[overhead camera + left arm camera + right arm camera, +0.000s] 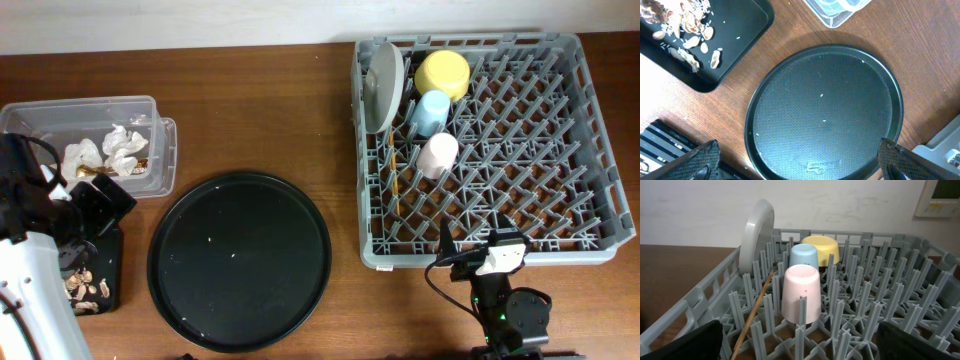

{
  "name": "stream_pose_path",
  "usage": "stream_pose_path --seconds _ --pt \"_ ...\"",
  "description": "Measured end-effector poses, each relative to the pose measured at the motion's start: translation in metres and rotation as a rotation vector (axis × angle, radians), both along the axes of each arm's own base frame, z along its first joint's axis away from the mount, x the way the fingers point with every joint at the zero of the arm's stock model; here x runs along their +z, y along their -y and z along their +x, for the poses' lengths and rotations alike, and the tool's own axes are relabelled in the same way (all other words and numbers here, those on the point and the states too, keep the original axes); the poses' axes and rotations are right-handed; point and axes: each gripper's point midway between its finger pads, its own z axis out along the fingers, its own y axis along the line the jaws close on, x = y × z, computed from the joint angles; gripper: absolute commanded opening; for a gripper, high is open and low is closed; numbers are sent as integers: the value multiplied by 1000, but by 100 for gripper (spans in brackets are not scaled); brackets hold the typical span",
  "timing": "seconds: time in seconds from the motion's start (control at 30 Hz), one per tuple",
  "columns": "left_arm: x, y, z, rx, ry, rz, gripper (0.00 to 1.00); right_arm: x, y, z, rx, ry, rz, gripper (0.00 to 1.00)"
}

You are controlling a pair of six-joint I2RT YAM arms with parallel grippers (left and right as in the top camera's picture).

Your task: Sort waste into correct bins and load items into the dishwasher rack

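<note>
The grey dishwasher rack (590, 130) holds the pale grey plate (383, 85) on edge, the yellow bowl (443, 73), the light blue cup (432, 112), the small pink cup (437, 154) and the chopsticks (394, 180). All of these also show in the right wrist view: the plate (756, 235), the bowl (825, 247), the blue cup (804, 257), the pink cup (801, 294), a chopstick (754, 311). White tissues (105, 150) lie in the clear container (160, 150). Food scraps (85, 285) lie in the black box (735, 35). My left gripper (800, 160) is open above the round black tray. My right gripper (800, 340) is open at the rack's front edge.
The round black tray (240, 260) lies at the table's middle, with only a few white specks on it. The clear container's corner (837, 12) shows in the left wrist view. My left arm (35, 270) covers the table's left front.
</note>
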Motion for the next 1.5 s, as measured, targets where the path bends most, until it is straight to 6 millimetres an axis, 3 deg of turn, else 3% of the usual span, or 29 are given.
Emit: stream_pose_path --seconds 0.43,0.57,0.73,0.77,0.83,0.9,1.0,1.13,1.4,1.5 --pt "0 0 0 0 0 0 100 0 0 0 0 1 -11 98" --pt "-1 -20 -9 34 -54 112 100 0 0 0 1 1 -14 98" --pt "2 -27 -27 36 -102 192 100 0 0 0 0 1 -15 98" --pt "7 -26 -25 25 -52 228 100 0 1 0 -2 2 -15 98" --pt "21 -5 -17 -90 127 323 100 0 1 0 -3 2 -15 98" --pt "15 24 -1 -265 302 401 100 1 1 0 -6 3 -16 98" --pt "-29 64 13 -454 468 423 100 0 1 0 -6 2 -15 98" --pt "-110 85 -5 -547 494 398 100 0 1 0 -6 2 -15 98" --pt "-56 86 6 -428 1054 548 100 1 1 0 -7 3 -15 98" --pt "-54 86 10 -402 1155 575 100 0 1 0 -6 2 -15 98"
